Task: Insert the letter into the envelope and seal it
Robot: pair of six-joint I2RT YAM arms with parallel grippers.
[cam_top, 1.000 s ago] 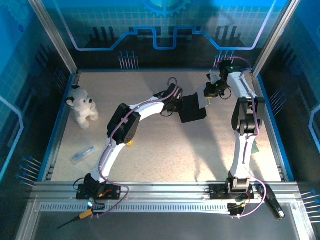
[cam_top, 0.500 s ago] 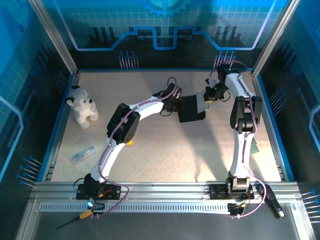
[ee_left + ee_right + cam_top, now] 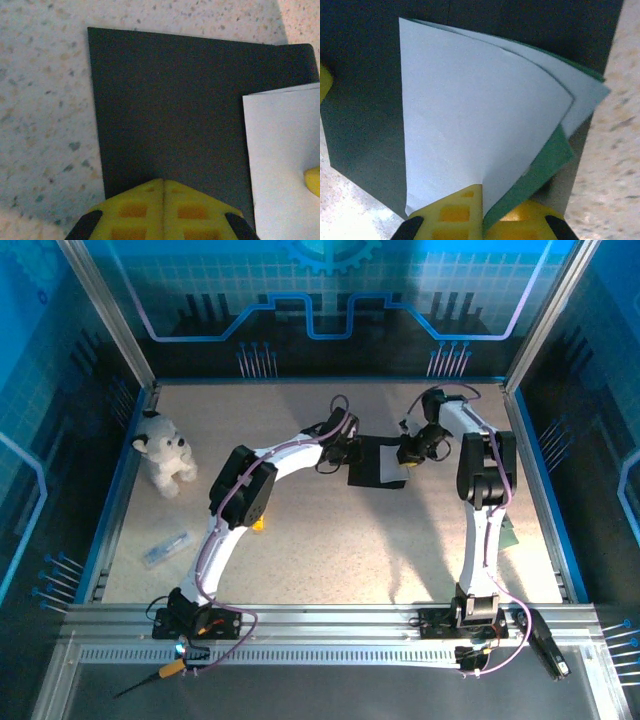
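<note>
Hard bits first: in the left wrist view the envelope [image 3: 170, 105] runs under the fingertips at the bottom. Its right part is covered by the letter [image 3: 282, 150], so I can't tell where the flap is or whether it's open. A yellow nub [image 3: 313, 181] is cut off at the right edge of that frame and is too partial to identify. From the top camera the two grippers sit close together over the paper, and the details there are too small to read.

The left gripper [image 3: 163, 192] has its jaws pressed together with no gap between the yellow waffle-pattern pads, pinching the near edge of the envelope. The flat matte black sheet stretches straight ahead of those jaws and off to their right, lying on the speckled table [image 3: 40, 100]. Its far right corner is rounded.

The right gripper [image 3: 481, 197] is clamped on the letter. The paper fans out from the jaws like a cone, long axis pointing straight ahead of them. It's folded, and the smooth white layers splay apart toward the far end, with a green edge peeking out on the jaws' right. The black envelope lies behind it, on the far side from the camera.
</note>
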